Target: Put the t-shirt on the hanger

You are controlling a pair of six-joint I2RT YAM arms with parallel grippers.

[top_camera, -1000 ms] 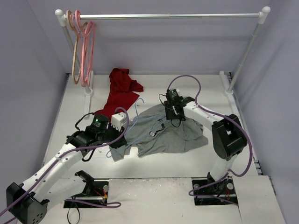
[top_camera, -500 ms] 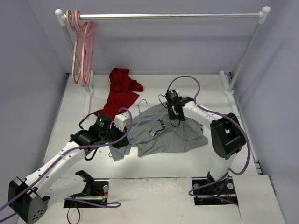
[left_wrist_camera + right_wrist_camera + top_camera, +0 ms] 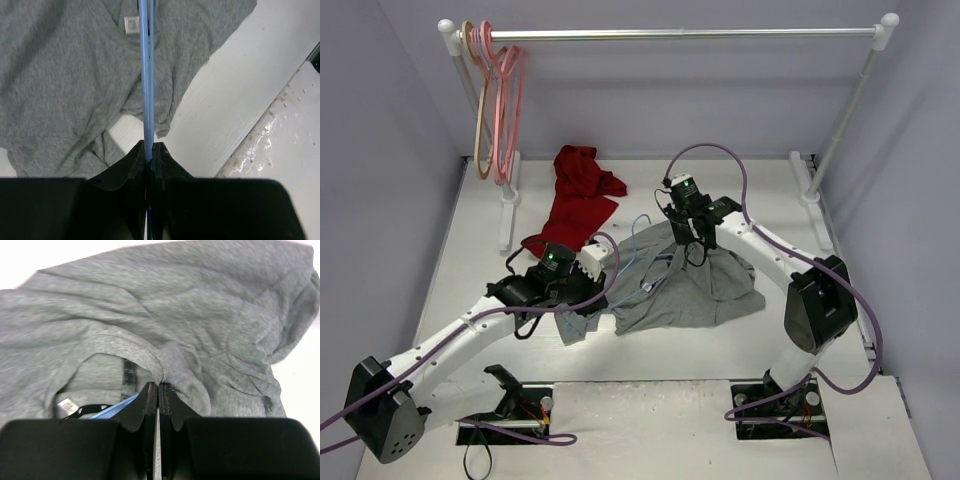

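The grey t-shirt (image 3: 692, 285) lies rumpled on the white table, covering about the left half of the left wrist view (image 3: 65, 75) and filling most of the right wrist view (image 3: 210, 320). The pale-blue hanger (image 3: 632, 243) runs into the shirt's neck opening; its thin bar (image 3: 146, 75) stretches straight away from the left fingers. My left gripper (image 3: 588, 297) (image 3: 151, 146) is shut on that bar at the shirt's left edge. At the shirt's far side my right gripper (image 3: 686, 238) (image 3: 158, 384) is shut on the collar rim, lifting it slightly. Under the collar a piece of blue hanger (image 3: 112, 407) shows.
A red garment (image 3: 575, 195) lies at the back left of the table. Pink hangers and a tan hanger (image 3: 495, 90) hang at the left end of the rail (image 3: 700, 34). The rail's right post (image 3: 842, 120) stands beyond the right arm.
My right gripper closed on the shirt collar and pulled it up and back. The left gripper carried the hanger rightward, further into the shirt.
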